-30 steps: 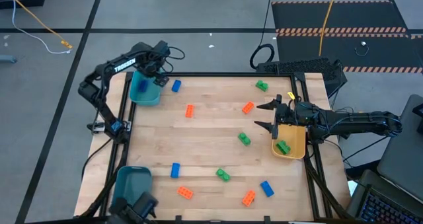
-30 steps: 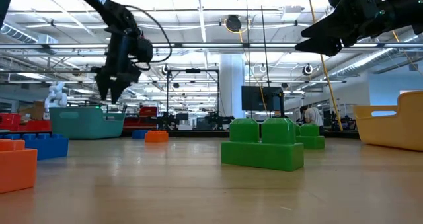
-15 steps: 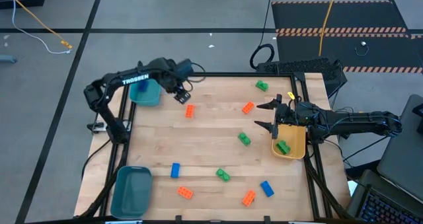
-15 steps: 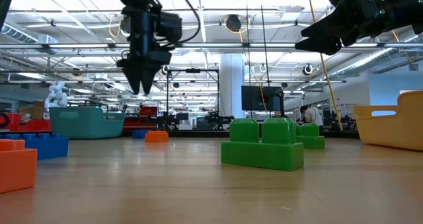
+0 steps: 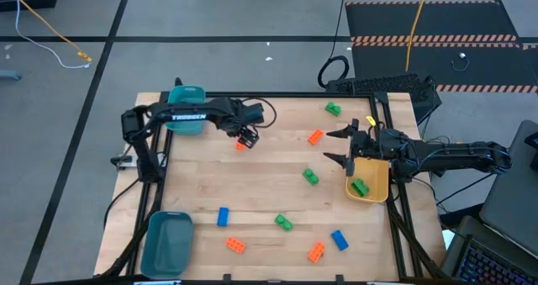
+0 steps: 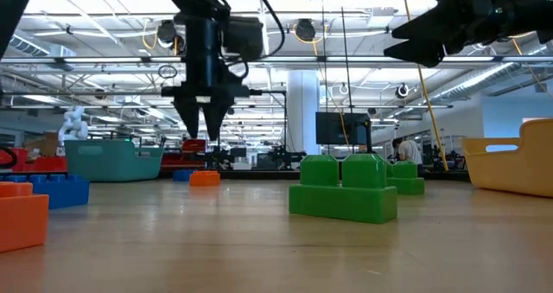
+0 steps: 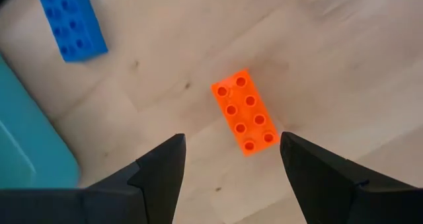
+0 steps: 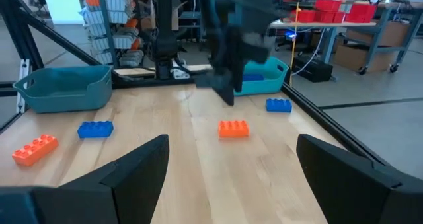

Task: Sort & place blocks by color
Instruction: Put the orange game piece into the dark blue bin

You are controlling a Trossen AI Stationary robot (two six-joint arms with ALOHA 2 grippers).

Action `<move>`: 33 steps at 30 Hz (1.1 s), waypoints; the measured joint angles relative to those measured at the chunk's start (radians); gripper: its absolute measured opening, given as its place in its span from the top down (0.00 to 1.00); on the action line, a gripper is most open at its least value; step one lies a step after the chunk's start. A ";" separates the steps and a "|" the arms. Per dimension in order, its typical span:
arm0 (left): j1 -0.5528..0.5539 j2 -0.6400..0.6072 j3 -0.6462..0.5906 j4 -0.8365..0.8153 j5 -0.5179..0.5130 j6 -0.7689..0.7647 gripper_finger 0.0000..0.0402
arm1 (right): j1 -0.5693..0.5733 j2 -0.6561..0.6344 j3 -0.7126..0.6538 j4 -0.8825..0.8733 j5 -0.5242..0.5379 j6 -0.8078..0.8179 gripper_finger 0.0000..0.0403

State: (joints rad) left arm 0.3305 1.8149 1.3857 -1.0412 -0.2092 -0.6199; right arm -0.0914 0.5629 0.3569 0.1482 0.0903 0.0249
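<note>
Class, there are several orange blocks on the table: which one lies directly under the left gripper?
The orange block near the far teal bin. The open left gripper hovers right above it; the other orange blocks lie apart, farther right or along the near edge.

You are in a large open lab: overhead pipes (image 6: 363,64), a monitor (image 6: 342,127), red storage crates (image 8: 344,9).

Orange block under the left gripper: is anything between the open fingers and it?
Nothing visible. The left gripper hangs over the orange block, fingers open, with only bare table around it. The blue block and the teal bin lie off to one side, clear of the descent.
</note>
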 joint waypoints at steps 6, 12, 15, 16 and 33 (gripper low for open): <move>0.011 0.054 0.000 0.007 0.000 -0.136 0.35 | 0.002 0.001 0.000 -0.049 -0.098 0.065 0.19; 0.010 0.066 0.000 0.115 0.066 -0.176 0.29 | 0.003 0.001 -0.024 -0.085 -0.144 0.110 0.19; 0.007 0.066 0.000 0.176 0.082 -0.180 0.27 | 0.003 0.001 -0.036 -0.068 -0.146 0.120 0.19; 0.009 0.066 0.000 0.178 0.083 -0.185 0.27 | 0.003 0.001 -0.039 -0.062 -0.147 0.120 0.19; 0.051 0.175 -0.001 0.125 0.084 -0.198 0.26 | 0.003 0.000 -0.050 -0.049 -0.147 0.117 0.19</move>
State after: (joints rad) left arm 0.3812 1.9899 1.3846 -0.9158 -0.1250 -0.8181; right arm -0.0887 0.5630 0.3069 0.0993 -0.0563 0.1418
